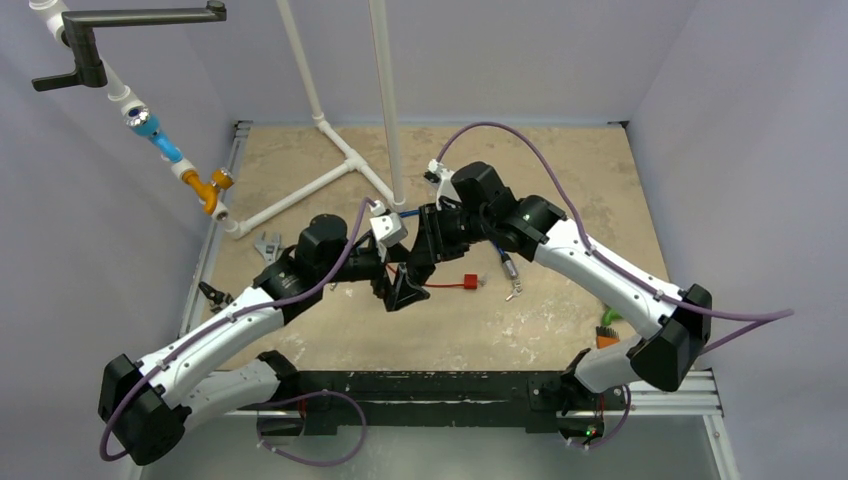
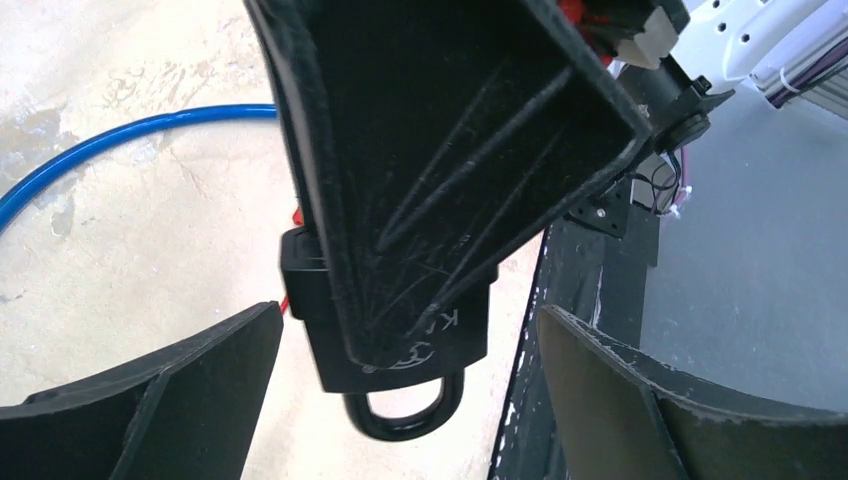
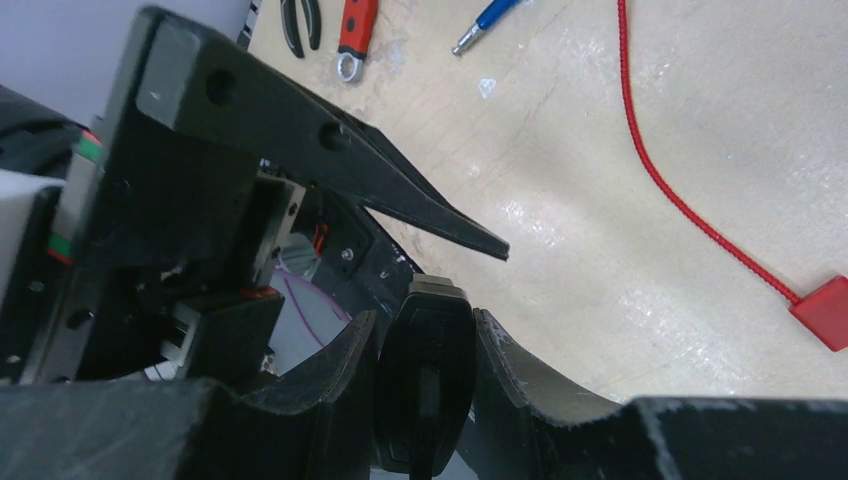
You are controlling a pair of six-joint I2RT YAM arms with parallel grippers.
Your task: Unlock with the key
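We hold the padlock (image 2: 320,340) in the right end effector (image 3: 423,318), with the left end effector (image 2: 408,330) spread wide.
The right one pinches the black lock body narrowly above the middle of the worktop (image 1: 560,180). Its shackle (image 2: 405,420) points between the left fingers (image 2: 200,390), which touch nothing; we judge the lock is being handed over to the left gripper. We cannot pick out the key itself. A red cord (image 3: 680,200) trails to a red tag (image 3: 825,312) lying near the worktop's middle.
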